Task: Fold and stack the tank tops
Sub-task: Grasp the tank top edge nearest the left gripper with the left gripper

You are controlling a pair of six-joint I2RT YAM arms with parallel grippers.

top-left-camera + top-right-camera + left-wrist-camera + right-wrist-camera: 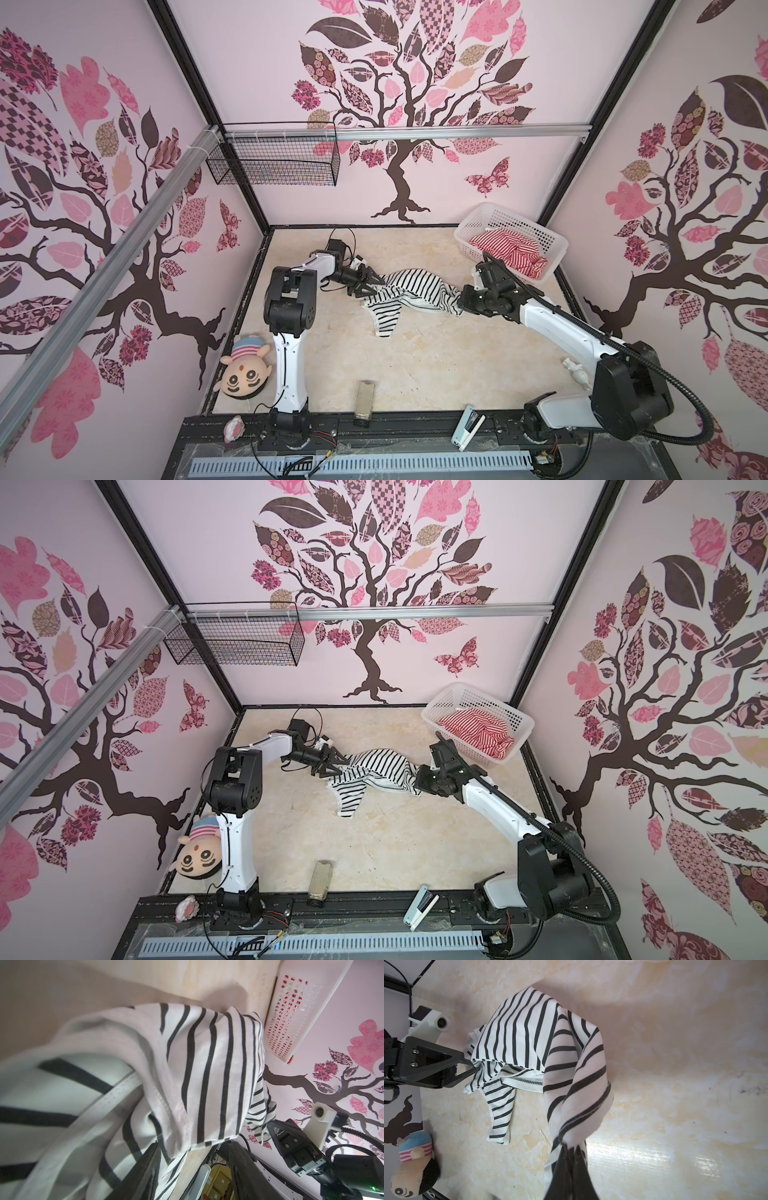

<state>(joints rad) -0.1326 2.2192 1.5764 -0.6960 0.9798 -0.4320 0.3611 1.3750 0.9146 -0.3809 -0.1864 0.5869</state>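
Observation:
The black-and-white tank top (415, 286) (374, 769) lies crumpled mid-table, stretched between my two grippers. My left gripper (376, 286) (193, 1147) is open at the garment's left edge, and cloth drapes over one finger (149, 1167) and partly into the gap. My right gripper (460, 305) (571, 1145) is shut on the garment's right end, with striped fabric (577, 1084) bunched up out of its jaws. The red-and-white tank top (511, 249) (478, 729) sits heaped in the white basket (511, 216) at the back right.
A plush doll head (245, 372) lies beside the left arm's base. A metallic block (364, 401), a white stapler-like object (467, 426) and a small white figurine (575, 370) sit near the front edge. A black wire basket (274, 160) hangs on the back wall.

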